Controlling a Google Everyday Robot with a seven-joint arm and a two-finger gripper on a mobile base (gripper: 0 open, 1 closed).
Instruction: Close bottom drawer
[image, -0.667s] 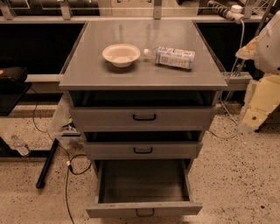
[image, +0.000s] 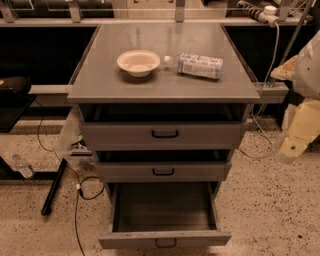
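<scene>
Barely anything has moved since the earlier frame. The bottom drawer (image: 200, 238) is pulled out just as far, and the arm sits approx. where it was. The drawer is wide open at the foot of the cabinet, interior bare, w/ its front nearest the camera and its handle (image: 165, 243) at the centre. The front's long axis runs L-R across the view, so the closing push should go straight back into the cabinet.

The gripper (image: 292, 142) hangs at the far right edge, level w/ the upper drawers, so the target lies down and to its left, well apart. Whether it's apart or together cannot be told.

Above, the middle drawer (image: 210, 171) and top drawer (image: 210, 134) look slightly ajar. A bowl (image: 138, 63) and a bottle (image: 199, 65) lie on the cabinet top (image: 100, 85). The speckled floor (image: 270, 200) has cables (image: 78, 192) trailing on the left.
</scene>
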